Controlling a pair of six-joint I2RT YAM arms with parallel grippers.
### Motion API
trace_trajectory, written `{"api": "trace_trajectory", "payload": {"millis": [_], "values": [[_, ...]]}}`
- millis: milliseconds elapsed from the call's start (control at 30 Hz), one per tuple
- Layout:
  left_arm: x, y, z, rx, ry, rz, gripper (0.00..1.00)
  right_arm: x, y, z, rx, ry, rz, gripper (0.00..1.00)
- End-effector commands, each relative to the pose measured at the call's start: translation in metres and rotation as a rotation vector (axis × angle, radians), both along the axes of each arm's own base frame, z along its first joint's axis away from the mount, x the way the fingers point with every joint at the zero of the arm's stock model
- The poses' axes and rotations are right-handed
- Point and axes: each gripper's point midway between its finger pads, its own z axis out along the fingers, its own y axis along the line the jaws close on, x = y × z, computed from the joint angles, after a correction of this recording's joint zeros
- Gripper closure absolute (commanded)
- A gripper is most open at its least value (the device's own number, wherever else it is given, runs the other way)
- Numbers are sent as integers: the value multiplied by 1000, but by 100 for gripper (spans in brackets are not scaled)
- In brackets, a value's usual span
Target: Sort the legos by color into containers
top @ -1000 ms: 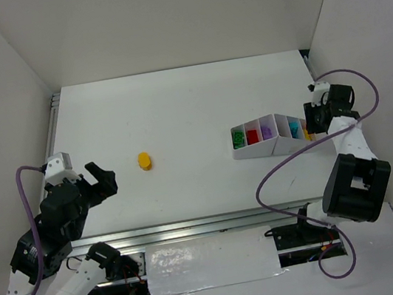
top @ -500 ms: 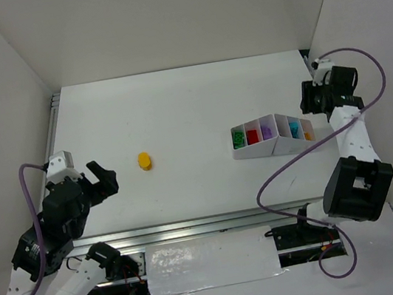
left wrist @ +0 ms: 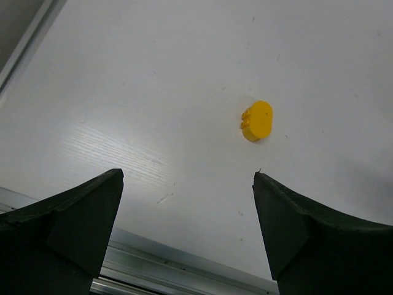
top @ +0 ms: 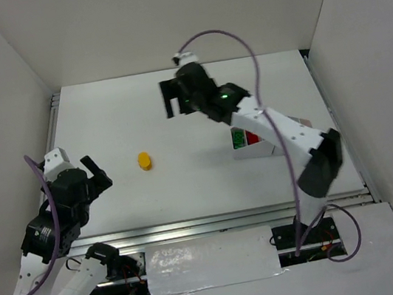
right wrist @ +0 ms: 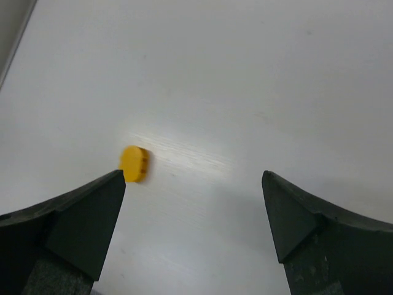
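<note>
Yellow lego [top: 144, 160] alone on the white table [top: 188, 186], well left of the containers [top: 249, 151], studs only faintly readable along one edge in the left wrist view. Containers mostly hidden behind the right arm [top: 285, 137]: just a green lego [top: 238, 138] and a red lego [top: 252, 137] showing in the two leftmost compartments. Right gripper [top: 172, 99] over the far middle of the table, jaws spread wide, gripping nothing. Left gripper [top: 96, 174] near the left edge, equally wide and empty, arm cut off by the frame
</note>
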Motion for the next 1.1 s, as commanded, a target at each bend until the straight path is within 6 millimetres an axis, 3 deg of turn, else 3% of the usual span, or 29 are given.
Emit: {"api": "trace_trajectory", "payload": {"millis": [0, 67, 100, 167, 200, 300, 367, 467, 633, 900, 967, 1067], "values": [[0, 14, 18, -24, -63, 77, 0, 0, 60, -48, -77, 128, -150, 0], [1, 15, 18, -26, -72, 84, 0, -8, 106, -66, -43, 177, -63, 0], [0, 17, 20, -33, -84, 90, 1, -16, 139, -86, -42, 195, 3, 0], [-2, 19, 21, -37, -94, 98, 0, -25, 176, -97, 7, 200, 57, 0], [-4, 20, 22, -43, -107, 100, 0, -19, 192, -111, 5, 210, 42, 0], [-4, 19, 23, -48, -116, 92, 1, -19, 210, -147, -35, 274, 7, 0], [-4, 18, 22, -47, -110, 87, 1, -21, 217, -165, -37, 299, 9, 0], [-1, 15, 20, -43, -99, 77, 0, -26, 208, -204, -87, 336, -17, 0], [3, 11, 17, -38, -83, 56, 0, -31, 211, -231, -121, 356, -9, 1], [2, 11, 19, -41, -91, 54, 0, -31, 224, -264, -127, 394, 15, 16], [2, 11, 19, -41, -94, 51, 1, -31, 224, -265, -124, 392, 13, 26], [4, 9, 17, -37, -83, 43, 0, -31, 222, -258, -112, 383, 23, 63]]}}
